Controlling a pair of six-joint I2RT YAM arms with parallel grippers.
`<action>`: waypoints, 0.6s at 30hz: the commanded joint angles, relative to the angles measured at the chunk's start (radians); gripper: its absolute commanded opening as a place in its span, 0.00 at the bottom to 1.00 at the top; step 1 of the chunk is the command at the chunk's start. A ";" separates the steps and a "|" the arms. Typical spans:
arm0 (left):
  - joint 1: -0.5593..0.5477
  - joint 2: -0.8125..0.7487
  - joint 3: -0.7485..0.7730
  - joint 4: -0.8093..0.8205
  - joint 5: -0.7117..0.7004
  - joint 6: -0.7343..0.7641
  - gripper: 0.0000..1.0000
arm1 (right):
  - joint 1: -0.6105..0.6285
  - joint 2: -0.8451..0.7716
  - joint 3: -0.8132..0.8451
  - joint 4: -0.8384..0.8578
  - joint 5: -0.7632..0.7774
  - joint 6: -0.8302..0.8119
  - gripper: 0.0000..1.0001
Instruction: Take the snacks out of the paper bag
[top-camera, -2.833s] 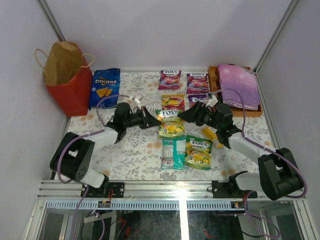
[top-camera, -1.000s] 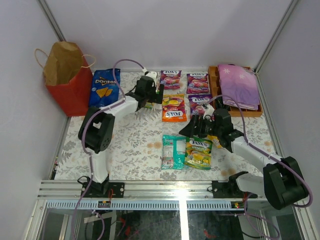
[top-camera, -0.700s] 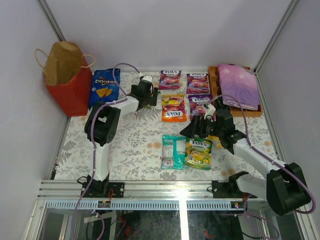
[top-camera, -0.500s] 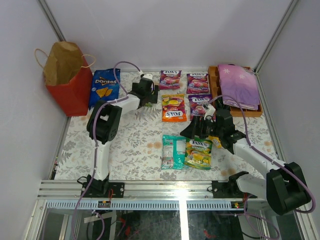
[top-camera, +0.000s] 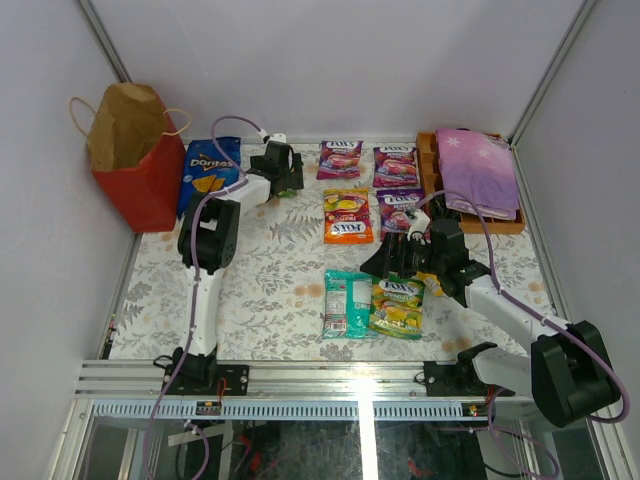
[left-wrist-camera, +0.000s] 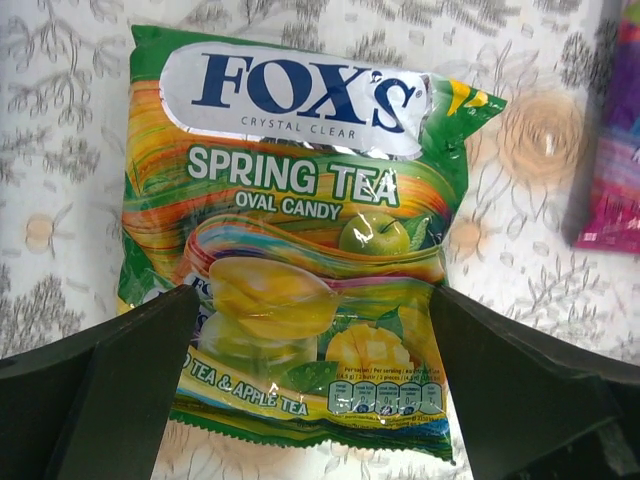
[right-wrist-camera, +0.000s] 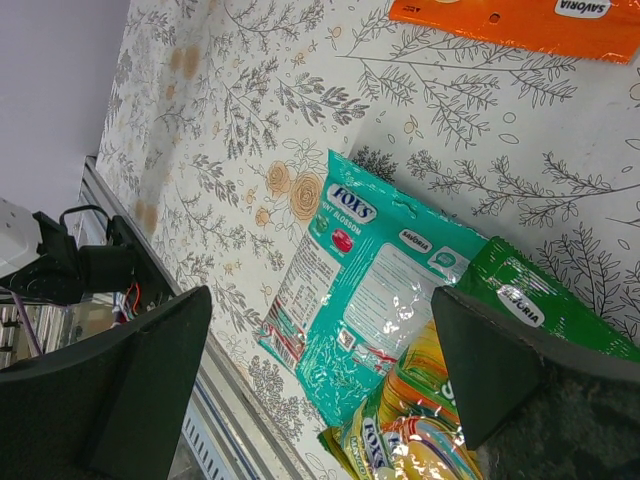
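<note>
The red paper bag (top-camera: 135, 170) stands upright at the far left. Snacks lie on the flowered cloth: a blue Doritos bag (top-camera: 210, 175), purple pouches (top-camera: 340, 158), an orange pouch (top-camera: 347, 216), a teal pouch (top-camera: 347, 303) and a green-yellow pouch (top-camera: 397, 306). My left gripper (top-camera: 285, 175) is stretched to the far side beside the Doritos bag. It is open, and a green-yellow Spring Tea pouch (left-wrist-camera: 300, 230) spans the gap between its fingers (left-wrist-camera: 120, 390). My right gripper (top-camera: 385, 262) hangs open above the teal pouch (right-wrist-camera: 380, 290), holding nothing.
A wooden tray (top-camera: 428, 160) with a folded purple cloth (top-camera: 475, 170) sits at the far right. A small yellow bar (top-camera: 433, 286) lies half hidden under the right arm. The metal rail (top-camera: 350, 378) runs along the near edge, and white walls close in three sides.
My left arm has swung further back and left toward the Doritos bag, and its closed fingers have opened, the green-yellow pouch now lying between them. The right arm has barely moved.
</note>
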 joint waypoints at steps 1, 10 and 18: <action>0.018 0.111 0.136 -0.114 0.072 -0.018 1.00 | 0.003 0.005 0.013 0.023 -0.006 -0.017 0.99; 0.032 0.292 0.486 -0.248 0.147 -0.058 1.00 | 0.003 0.032 0.018 0.024 -0.002 -0.020 0.99; 0.036 0.274 0.477 -0.207 0.156 -0.098 1.00 | 0.003 -0.005 0.037 -0.034 0.038 -0.032 0.99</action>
